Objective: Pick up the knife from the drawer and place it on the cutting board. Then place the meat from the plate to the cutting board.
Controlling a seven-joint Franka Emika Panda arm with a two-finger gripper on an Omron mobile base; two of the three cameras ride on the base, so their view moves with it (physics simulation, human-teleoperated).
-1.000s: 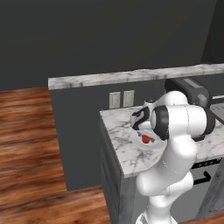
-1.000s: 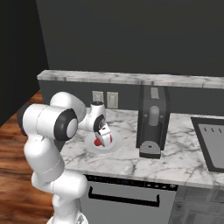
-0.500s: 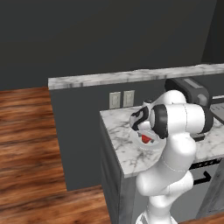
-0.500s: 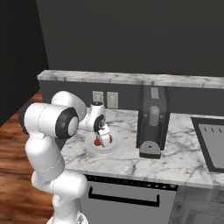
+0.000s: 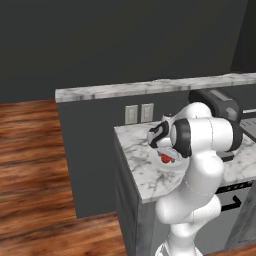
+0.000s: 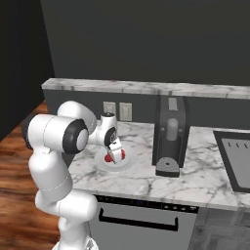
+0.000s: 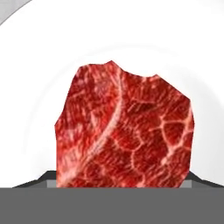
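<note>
The pincer (image 6: 116, 157) is down over the round white plate (image 6: 102, 162) near the marble desk's (image 6: 195, 178) left end, against the marbled red slab of meat (image 7: 124, 129); its grip cannot be told.

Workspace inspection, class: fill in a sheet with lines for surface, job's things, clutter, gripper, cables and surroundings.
Surface: marble counter.
Job's things: red meat lies on a white plate.
Clutter: dark coffee machine right of the plate.
Gripper: gripper low over the meat; fingertips straddle it in the hand view; grip cannot be told.
Cables: nothing seen.
Surroundings: wall outlets, wood floor, sink at right.
</note>
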